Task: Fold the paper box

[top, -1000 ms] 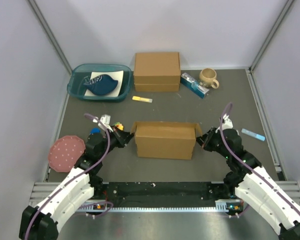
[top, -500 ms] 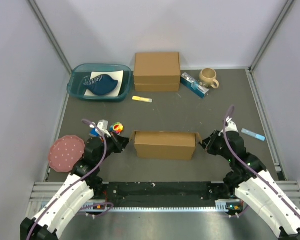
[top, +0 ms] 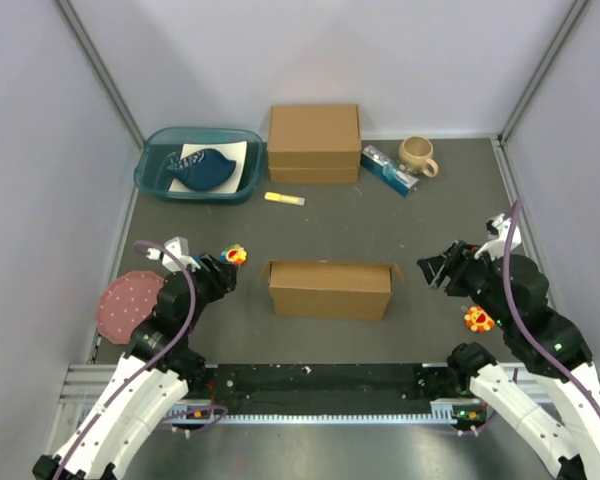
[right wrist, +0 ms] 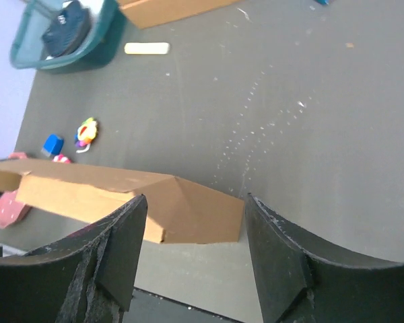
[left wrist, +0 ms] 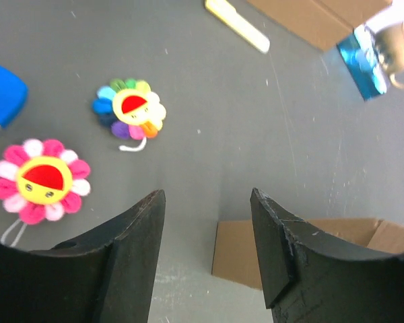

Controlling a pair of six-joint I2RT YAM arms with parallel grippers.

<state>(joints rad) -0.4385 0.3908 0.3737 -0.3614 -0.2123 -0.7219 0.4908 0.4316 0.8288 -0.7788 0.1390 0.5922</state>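
The paper box [top: 330, 290], plain brown cardboard, lies folded shut in the middle of the table, with small flaps sticking out at its two far corners. My left gripper [top: 225, 272] is open a short way off its left end, touching nothing. In the left wrist view the box's corner [left wrist: 237, 254] shows between the spread fingers [left wrist: 131, 232] of the left gripper [left wrist: 207, 202]. My right gripper [top: 435, 268] is open off the right end. The right wrist view has the box's end [right wrist: 188, 210] lying beyond the empty right gripper [right wrist: 195, 197].
At the back stand a teal tray [top: 200, 165], a thicker brown box [top: 314, 143], a blue packet [top: 388, 170] and a mug [top: 417, 155]. A yellow marker [top: 284, 199] lies ahead of them. A pink disc [top: 132, 303], flower toys [left wrist: 130, 113] [left wrist: 39, 178] and an orange toy [top: 477, 319] lie beside the arms.
Both grippers were shut at the box's ends; they have opened and drawn back outward. The box's top has come down, so it lies lower and flatter.
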